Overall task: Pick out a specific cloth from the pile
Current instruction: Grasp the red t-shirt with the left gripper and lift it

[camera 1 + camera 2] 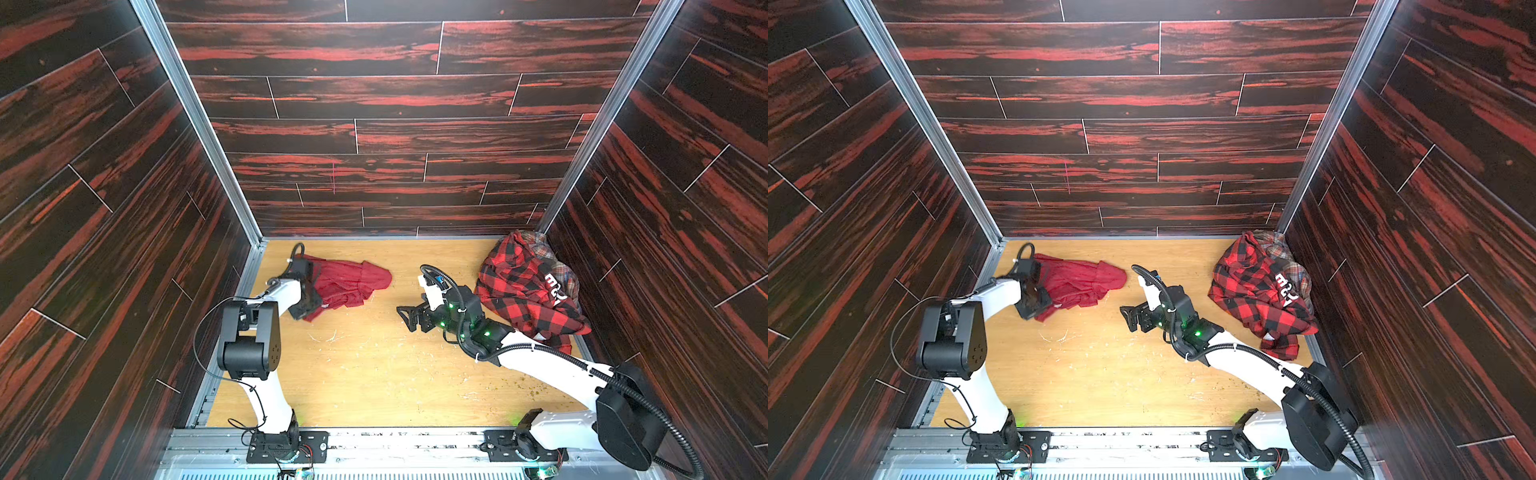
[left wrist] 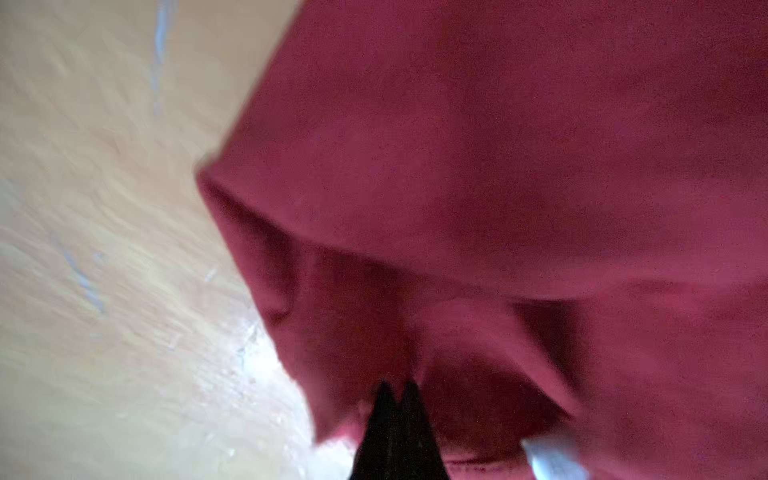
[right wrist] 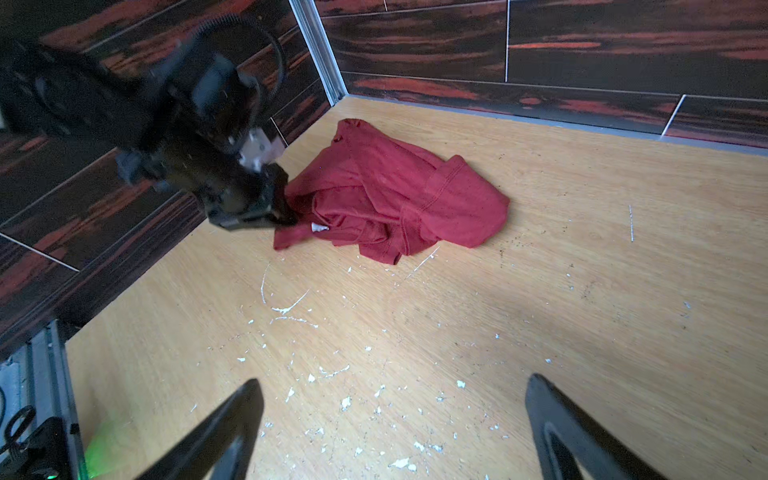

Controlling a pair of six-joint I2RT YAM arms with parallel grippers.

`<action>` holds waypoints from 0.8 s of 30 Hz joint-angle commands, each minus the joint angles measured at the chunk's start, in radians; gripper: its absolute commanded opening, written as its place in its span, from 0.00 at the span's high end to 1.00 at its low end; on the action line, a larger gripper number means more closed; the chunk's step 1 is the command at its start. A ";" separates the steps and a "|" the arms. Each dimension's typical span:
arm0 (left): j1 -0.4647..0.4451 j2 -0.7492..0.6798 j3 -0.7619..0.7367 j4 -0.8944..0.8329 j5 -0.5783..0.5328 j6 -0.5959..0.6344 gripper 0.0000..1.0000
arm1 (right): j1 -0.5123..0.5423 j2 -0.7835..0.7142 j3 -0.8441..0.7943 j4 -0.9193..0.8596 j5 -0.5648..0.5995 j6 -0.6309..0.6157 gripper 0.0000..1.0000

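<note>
The cloth (image 1: 349,282) (image 1: 1079,282) (image 3: 395,195), plain dark red, lies crumpled on the wooden floor near the back left corner, apart from the pile (image 1: 523,291) (image 1: 1258,291). My left gripper (image 1: 318,303) (image 1: 1048,302) (image 3: 286,216) points down at the cloth's left edge. In the left wrist view the cloth (image 2: 498,166) fills most of the picture. There, the left gripper (image 2: 397,386) has its tips together, with folds of the fabric gathered at them. My right gripper (image 1: 405,319) (image 1: 1128,318) (image 3: 392,380) stands open and empty above bare floor between cloth and pile.
The pile sits in the back right corner: a red-and-black checked shirt, a dark piece with white letters (image 1: 555,284), and a faded plaid piece (image 1: 540,245). Dark wood-patterned walls (image 1: 395,137) close in three sides. A metal rail (image 1: 395,446) runs along the front. The floor (image 1: 374,374) is scratched.
</note>
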 commanded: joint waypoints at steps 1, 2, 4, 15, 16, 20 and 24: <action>0.005 -0.179 0.186 -0.124 0.003 0.112 1.00 | 0.002 -0.046 -0.014 0.000 0.020 0.014 0.01; 0.005 -0.195 0.251 -0.151 -0.017 0.153 1.00 | 0.002 -0.046 -0.017 0.000 0.023 0.016 0.01; 0.005 -0.220 0.411 -0.214 -0.043 0.221 1.00 | 0.002 -0.046 -0.019 0.006 0.023 0.026 0.01; 0.005 -0.123 1.141 -0.282 0.014 0.317 1.00 | 0.002 -0.090 -0.020 -0.006 0.095 0.004 0.01; 0.005 -0.123 1.152 -0.255 0.008 0.314 1.00 | 0.002 -0.090 -0.021 -0.012 0.097 0.005 0.01; 0.005 -0.135 1.144 -0.141 0.044 0.268 1.00 | 0.003 -0.092 -0.022 -0.022 0.090 0.014 0.01; 0.005 -0.107 1.162 -0.124 0.076 0.223 1.00 | 0.002 -0.093 -0.021 -0.023 0.090 0.012 0.01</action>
